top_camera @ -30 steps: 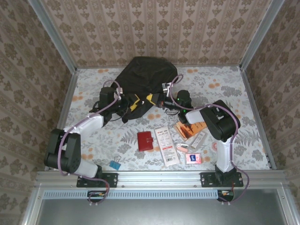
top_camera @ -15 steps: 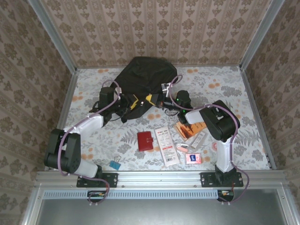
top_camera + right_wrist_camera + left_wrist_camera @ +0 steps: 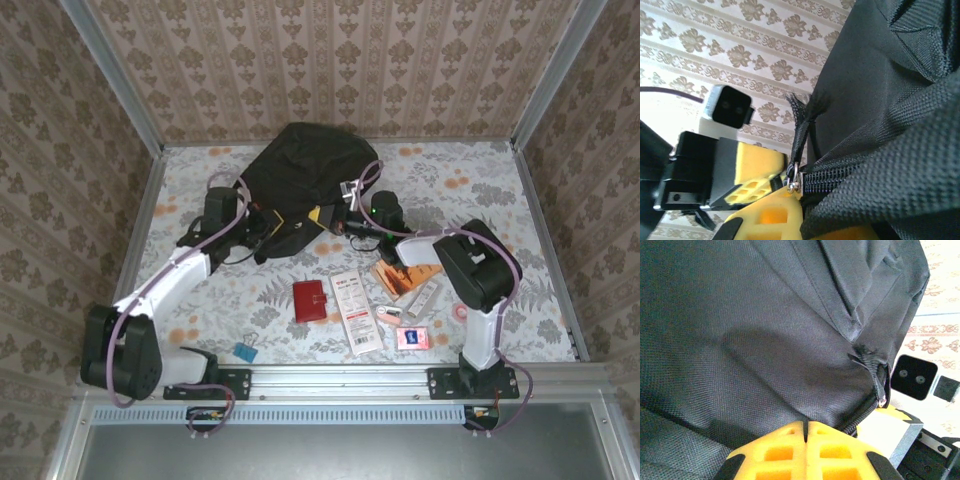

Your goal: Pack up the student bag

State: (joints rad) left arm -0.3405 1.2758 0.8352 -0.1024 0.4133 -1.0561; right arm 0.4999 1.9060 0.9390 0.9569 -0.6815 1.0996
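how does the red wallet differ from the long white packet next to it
The red wallet is dark red and nearly square; the white packet is white with printing, long and narrow. The wallet is shorter; the packet stretches further toward the near edge of the table. Both lie flat on it, outside the student bag.

Student bag (image 3: 765,330) cropped by picture edges
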